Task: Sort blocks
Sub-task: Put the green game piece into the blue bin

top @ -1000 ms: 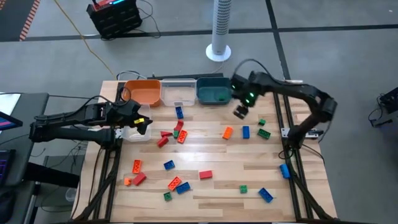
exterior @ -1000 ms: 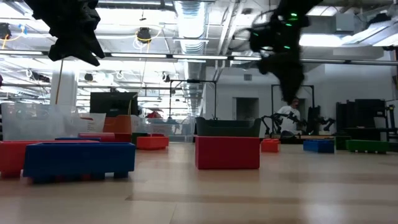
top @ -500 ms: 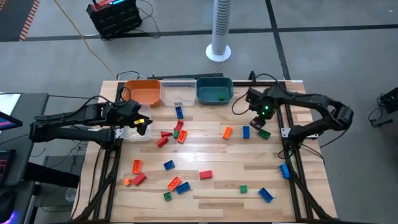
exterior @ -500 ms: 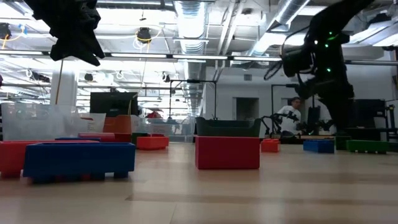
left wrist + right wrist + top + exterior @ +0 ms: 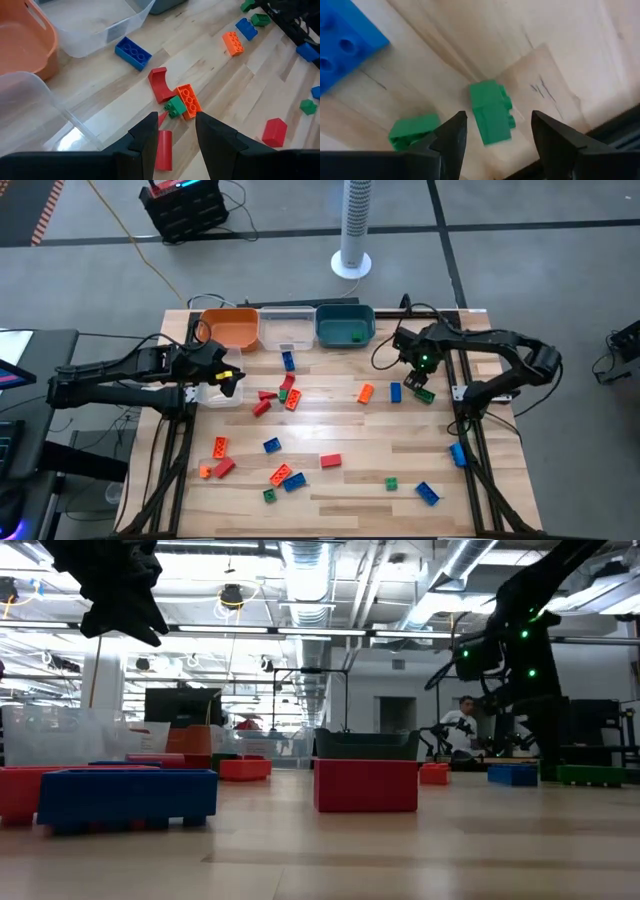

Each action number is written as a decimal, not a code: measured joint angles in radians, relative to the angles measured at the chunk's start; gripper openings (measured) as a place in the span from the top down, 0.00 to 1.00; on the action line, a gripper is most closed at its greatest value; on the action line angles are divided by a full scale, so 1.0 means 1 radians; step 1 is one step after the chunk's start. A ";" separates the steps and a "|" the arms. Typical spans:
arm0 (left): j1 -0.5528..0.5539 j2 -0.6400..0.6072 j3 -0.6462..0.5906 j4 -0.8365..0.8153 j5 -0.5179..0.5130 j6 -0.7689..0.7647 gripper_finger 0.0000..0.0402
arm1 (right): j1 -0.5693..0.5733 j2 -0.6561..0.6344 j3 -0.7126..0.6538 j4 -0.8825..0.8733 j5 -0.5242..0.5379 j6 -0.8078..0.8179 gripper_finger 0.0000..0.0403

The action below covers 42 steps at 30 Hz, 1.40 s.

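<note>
right claw (image 5: 497, 132) astride green block (image 5: 492, 112)

Red block (image 5: 366, 785) in the middle of the wooden table (image 5: 400, 850), long blue block (image 5: 127, 798) nearer left, dark bin (image 5: 367, 744) behind, green-lit arm (image 5: 515, 650) descending at right, person (image 5: 462, 730) in the background.

Three bins in a row along the table's far edge: orange bin (image 5: 231, 327), clear bin (image 5: 287, 328), teal bin (image 5: 345, 324). Teal one nearest the right claw, orange one near the left claw. White fan column (image 5: 353, 230) on the floor beyond.
</note>
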 joint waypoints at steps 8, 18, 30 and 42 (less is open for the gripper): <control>0.000 0.000 0.000 0.000 -0.008 -0.003 0.69 | 0.000 0.107 0.000 0.015 0.000 -0.008 0.58; 0.000 0.000 0.000 0.000 -0.008 -0.006 0.69 | 0.000 0.051 0.104 -0.058 -0.042 -0.025 0.85; 0.000 0.000 0.000 0.000 -0.007 -0.028 0.69 | 0.074 0.052 0.465 0.239 -0.253 -0.031 0.82; 0.000 0.000 0.000 0.000 0.012 0.013 0.69 | 0.042 0.525 0.821 0.216 -0.140 -0.017 0.81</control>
